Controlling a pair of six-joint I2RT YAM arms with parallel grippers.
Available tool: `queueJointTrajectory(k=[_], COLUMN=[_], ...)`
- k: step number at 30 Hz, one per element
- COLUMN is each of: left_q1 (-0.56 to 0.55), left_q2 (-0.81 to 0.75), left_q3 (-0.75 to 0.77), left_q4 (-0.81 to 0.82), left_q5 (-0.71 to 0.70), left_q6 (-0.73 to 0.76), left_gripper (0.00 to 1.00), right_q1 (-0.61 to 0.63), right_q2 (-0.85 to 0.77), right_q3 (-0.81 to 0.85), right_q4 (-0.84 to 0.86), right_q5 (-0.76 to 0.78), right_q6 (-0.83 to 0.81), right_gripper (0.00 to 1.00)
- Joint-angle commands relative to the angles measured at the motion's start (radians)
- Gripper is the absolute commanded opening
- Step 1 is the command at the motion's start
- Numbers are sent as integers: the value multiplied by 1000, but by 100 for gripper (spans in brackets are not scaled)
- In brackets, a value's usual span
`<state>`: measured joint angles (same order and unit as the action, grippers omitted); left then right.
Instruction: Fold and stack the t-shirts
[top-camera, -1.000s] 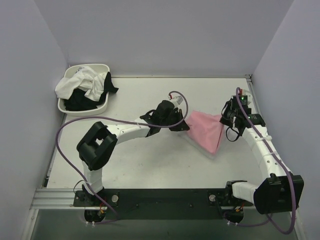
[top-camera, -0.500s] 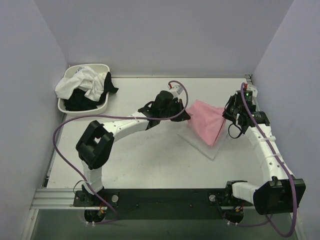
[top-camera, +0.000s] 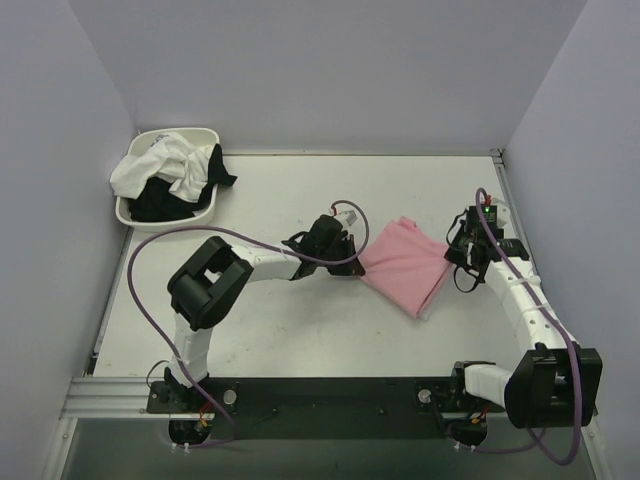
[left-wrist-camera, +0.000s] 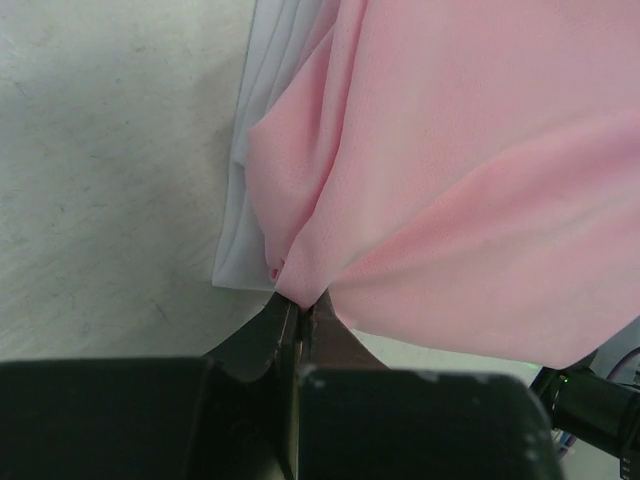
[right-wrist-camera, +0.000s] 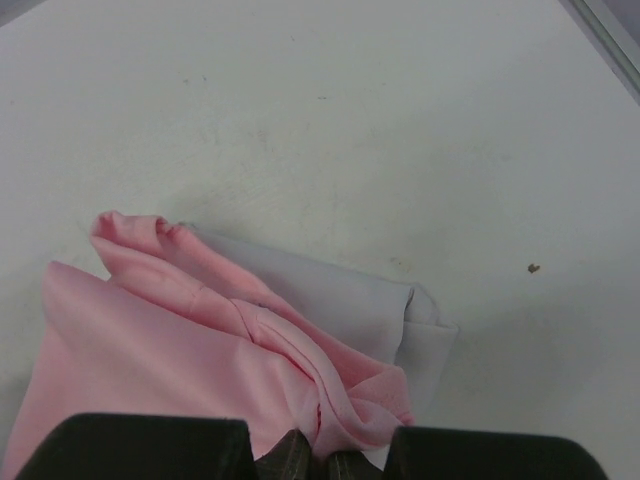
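A light pink t-shirt (top-camera: 403, 263) lies folded at the table's right of centre, stretched between both grippers. It rests on a folded white t-shirt (right-wrist-camera: 345, 300) whose edge shows beneath it (left-wrist-camera: 260, 150). My left gripper (top-camera: 352, 262) is shut on the pink shirt's left corner (left-wrist-camera: 295, 275). My right gripper (top-camera: 452, 256) is shut on the pink shirt's right corner (right-wrist-camera: 365, 415). More t-shirts, white (top-camera: 160, 165) and black (top-camera: 213, 170), sit heaped in the basin at the back left.
A white oval basin (top-camera: 205, 135) stands at the back left corner by the wall. Grey walls close in the table on three sides. A purple cable (top-camera: 230, 232) arcs over the left arm.
Both grippers have come down and toward me with the pink t-shirt. It now lies lower and flatter over the white one, no longer lifted in a peak.
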<state>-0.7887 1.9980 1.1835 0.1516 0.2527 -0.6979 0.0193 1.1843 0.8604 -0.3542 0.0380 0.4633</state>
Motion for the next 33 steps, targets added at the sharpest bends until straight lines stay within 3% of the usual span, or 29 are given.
queueJointTrajectory(k=[1,12,23,24,25,27,28,29,31,33], left_q1=[-6,-29,-47,-49,-52,-58,-58,-58,-58,-58], left_q2=[-10,-34,-73,-73,-74,-77,-80,-84,-99,-120], left_q3=[7,34,-39,-50,-53,-64,-64,-68,-70,-67], left_q4=[103,95,198,207,213,210,209,207,192,158], left_q5=[23,30,51,53,51,43,37,34,20,5], left_q6=[0,-5,-49,-54,-57,-58,-58,-60,-60,-40], left_gripper=[0,0,0,10,39,64,83,89,89,90], right_q1=[-44,-74,-111,-113,-111,-113,-113,-111,-113,-107], right_q2=[-15,89,232,233,235,235,230,225,204,184], right_q3=[-12,-26,-12,-12,-11,-4,-1,2,6,22], right_q4=[31,24,84,87,89,89,87,86,81,64], right_q5=[31,85,65,65,68,77,80,83,95,106], right_q6=[26,67,90,89,89,89,89,90,90,92], right_gripper=[0,0,0,0,1,19,52,67,89,98])
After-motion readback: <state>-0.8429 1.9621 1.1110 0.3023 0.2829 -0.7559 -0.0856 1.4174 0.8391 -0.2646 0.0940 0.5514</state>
